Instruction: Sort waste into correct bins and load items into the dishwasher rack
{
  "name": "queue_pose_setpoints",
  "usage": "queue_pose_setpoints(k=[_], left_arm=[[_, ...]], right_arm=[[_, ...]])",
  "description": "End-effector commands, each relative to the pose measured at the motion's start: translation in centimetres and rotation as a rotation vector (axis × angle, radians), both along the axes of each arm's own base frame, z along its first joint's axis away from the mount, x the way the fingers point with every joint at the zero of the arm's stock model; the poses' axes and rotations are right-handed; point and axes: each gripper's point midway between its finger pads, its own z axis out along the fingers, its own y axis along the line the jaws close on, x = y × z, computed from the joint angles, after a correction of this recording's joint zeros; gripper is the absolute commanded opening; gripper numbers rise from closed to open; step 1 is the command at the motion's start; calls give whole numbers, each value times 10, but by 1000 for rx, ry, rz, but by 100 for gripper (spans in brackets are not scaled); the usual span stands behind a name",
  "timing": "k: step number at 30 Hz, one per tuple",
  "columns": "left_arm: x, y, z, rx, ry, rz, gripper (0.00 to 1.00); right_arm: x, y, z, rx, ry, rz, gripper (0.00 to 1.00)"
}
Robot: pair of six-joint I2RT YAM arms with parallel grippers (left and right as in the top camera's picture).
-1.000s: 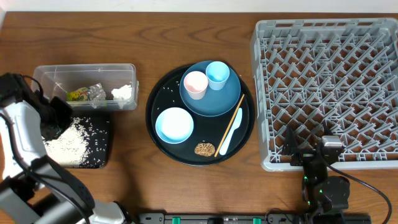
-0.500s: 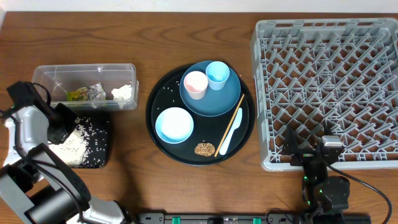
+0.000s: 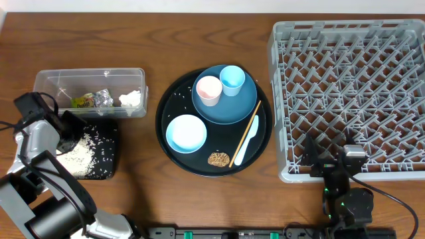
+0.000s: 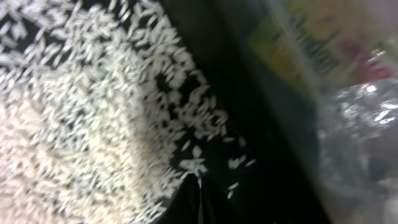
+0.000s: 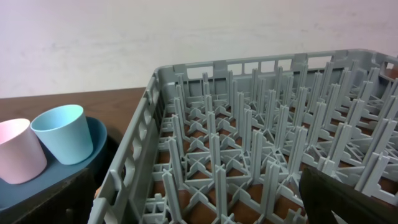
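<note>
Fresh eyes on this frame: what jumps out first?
The big grey dishwasher rack on the right, with nothing in it. Then the round black tray in the centre, carrying a blue plate with a pink cup and a light blue cup on it. At left, a heap of white rice lies in a black bin and fills much of the left wrist view.

A round black tray [image 3: 165,143] holds a blue plate [image 3: 229,109] carrying an upright pink cup [image 3: 208,89] and blue cup [image 3: 232,79]. Also on it are a pale bowl [image 3: 186,133], knife [image 3: 240,155], chopstick [image 3: 255,123] and cookie [image 3: 218,159]. To its left lie a clear bin [image 3: 60,83] of wrappers [image 3: 93,99] and a black bin [image 3: 110,143] of rice [image 3: 76,153]; to its right is the grey rack [image 3: 345,86].
</note>
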Motion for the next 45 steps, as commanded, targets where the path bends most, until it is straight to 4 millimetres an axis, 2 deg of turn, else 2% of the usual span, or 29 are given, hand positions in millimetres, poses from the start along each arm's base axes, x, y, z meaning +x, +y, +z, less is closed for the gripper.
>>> queue_pose_setpoints(k=[1,7,20,34,42,45], left_arm=[[0,-10,-8,-27,-7,-28,6],[2,-14,-18,-13,-34,-38,6],[37,-27,-6,10,-154,-119,6],[55,-19,4,76,-225,-155,6],[62,-18,-12,66,-229,-160,6],[69,-22,-6,44,-272,-181,6]], right_arm=[[0,-1,-2,-14,5,-7,99],[0,-1,-2,-14,5,-7,99],[0,-2,-2,-14,5,-7,99],[0,-1,-2,-14,5,-7,99],[0,-1,-2,-14,5,-7,99],[0,-2,-2,-14,5,-7,99]])
